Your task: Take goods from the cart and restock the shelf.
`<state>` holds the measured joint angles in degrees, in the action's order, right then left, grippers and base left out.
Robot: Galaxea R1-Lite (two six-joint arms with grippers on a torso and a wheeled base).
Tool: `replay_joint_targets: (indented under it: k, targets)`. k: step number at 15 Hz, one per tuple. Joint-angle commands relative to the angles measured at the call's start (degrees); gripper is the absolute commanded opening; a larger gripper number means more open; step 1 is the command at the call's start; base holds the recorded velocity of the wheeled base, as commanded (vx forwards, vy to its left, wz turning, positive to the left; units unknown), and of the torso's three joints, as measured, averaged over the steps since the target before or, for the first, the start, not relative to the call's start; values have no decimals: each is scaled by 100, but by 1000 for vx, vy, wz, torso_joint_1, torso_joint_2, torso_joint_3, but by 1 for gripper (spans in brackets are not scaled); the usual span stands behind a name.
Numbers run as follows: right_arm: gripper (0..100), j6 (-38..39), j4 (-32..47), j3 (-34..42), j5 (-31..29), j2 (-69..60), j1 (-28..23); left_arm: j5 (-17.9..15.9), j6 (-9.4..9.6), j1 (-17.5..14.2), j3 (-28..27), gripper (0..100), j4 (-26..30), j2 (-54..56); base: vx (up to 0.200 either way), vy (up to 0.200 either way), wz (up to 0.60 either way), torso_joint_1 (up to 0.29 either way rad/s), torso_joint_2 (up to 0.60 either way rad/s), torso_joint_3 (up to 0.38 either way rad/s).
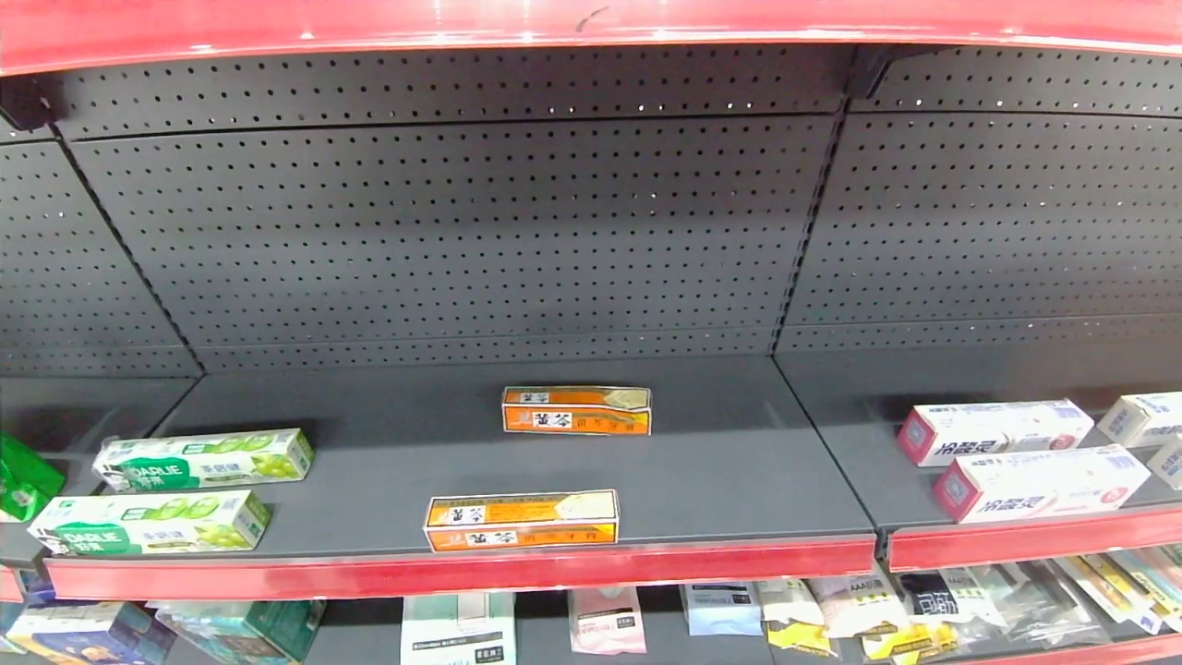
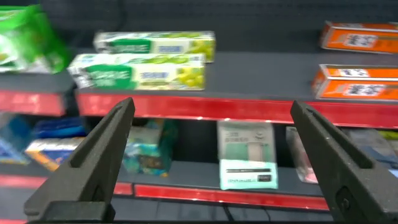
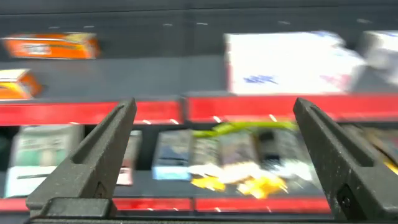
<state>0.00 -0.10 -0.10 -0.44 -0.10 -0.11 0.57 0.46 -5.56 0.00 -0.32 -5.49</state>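
A dark shelf (image 1: 720,462) with a red front edge holds boxed goods lying flat. In its middle, the near orange box (image 1: 522,520) lies at the front edge and the far orange box (image 1: 576,410) lies well behind it. Two green boxes (image 1: 150,522) lie at the left and two white boxes (image 1: 1042,483) at the right. The left gripper (image 2: 212,106) faces the green boxes, claw wide and empty. The right gripper (image 3: 214,102) faces the white boxes, claw equally wide and holding nothing.
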Motion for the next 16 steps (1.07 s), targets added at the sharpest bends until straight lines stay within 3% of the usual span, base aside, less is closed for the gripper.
replay_joint_targets:
  k: [1, 5, 6, 7, 8, 9, 10, 12, 13, 15, 16]
  targets:
    - [100, 18, 1, 1, 0, 10, 2, 4, 6, 2, 0, 100, -3, -5, 0, 0, 0, 0, 0, 0]
    - [100, 18, 1, 1, 0, 10, 2, -31, 50, 37, 0, 100, -12, 4, 0, 0, 0, 0, 0, 0]
    - [100, 18, 1, 1, 0, 10, -7, -145, 68, 257, -202, 100, -3, -49, 0, 0, 0, 0, 0, 0]
    - [100, 18, 1, 1, 0, 10, 2, -75, -46, 406, -879, 100, 5, -603, 0, 0, 0, 0, 0, 0]
    - [100, 18, 1, 1, 0, 10, 2, 154, -1154, 424, -2224, 100, 23, -2378, 0, 0, 0, 0, 0, 0]
    - [100, 18, 1, 1, 0, 10, 2, 233, -1294, 415, -2892, 100, 120, -3275, 0, 0, 0, 0, 0, 0]
    - [100, 18, 1, 1, 0, 10, 2, 426, -1022, 336, -3313, 100, 559, -3969, 0, 0, 0, 0, 0, 0]
    - [100, 18, 1, 1, 0, 10, 2, 444, -706, 336, -3560, 100, 1201, -4883, 0, 0, 0, 0, 0, 0]
    - [100, 18, 1, 1, 0, 10, 2, 268, -582, 345, -3524, 100, 1227, -5323, 0, 0, 0, 0, 0, 0]
    - [100, 18, 1, 1, 0, 10, 2, -57, -125, 389, -3419, 100, 1192, -5903, 0, 0, 0, 0, 0, 0]
    - [100, 18, 1, 1, 0, 10, 2, -110, 296, 424, -3393, 100, 1183, -6377, 0, 0, 0, 0, 0, 0]
